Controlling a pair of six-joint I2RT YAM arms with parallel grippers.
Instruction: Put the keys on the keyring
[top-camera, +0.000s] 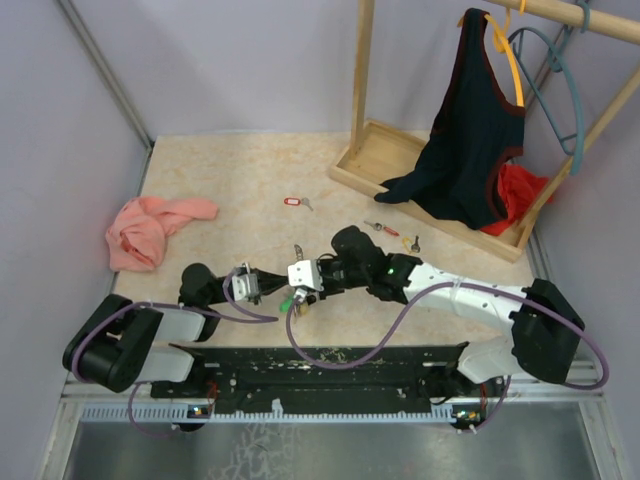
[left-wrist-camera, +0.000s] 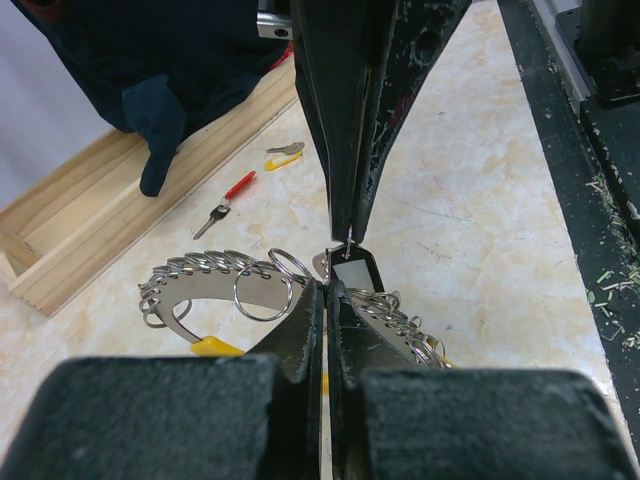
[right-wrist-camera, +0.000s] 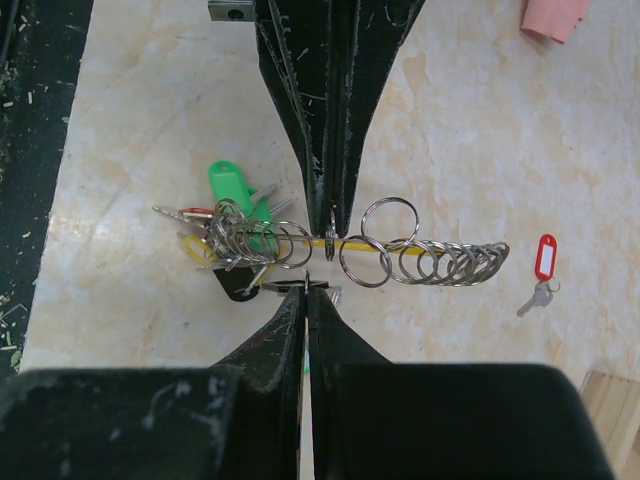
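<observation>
I'm watching the left arm (top-camera: 195, 288) and right arm (top-camera: 440, 285) reaching low over the table (top-camera: 230, 180), converging near its front edge, the left gripper (left-wrist-camera: 322, 295) clamping shut on the keyring (right-wrist-camera: 440, 262) held up in the air, the right gripper (right-wrist-camera: 308, 292) pinching it too.

Left arm (top-camera: 130, 345) is laid low along the near edge, with its forearm reaching right. Right arm (top-camera: 480, 300) is stretched left from its base, the elbow folded at the far right and the wrist (top-camera: 365, 262) angled down. Left gripper (top-camera: 275, 297) and right gripper (top-camera: 297, 297) are set tip to tip near the middle, pointed straight at each other. Both sets of jaws are pressed fully together, with the fingers (left-wrist-camera: 300, 330) touching along their length.
</observation>
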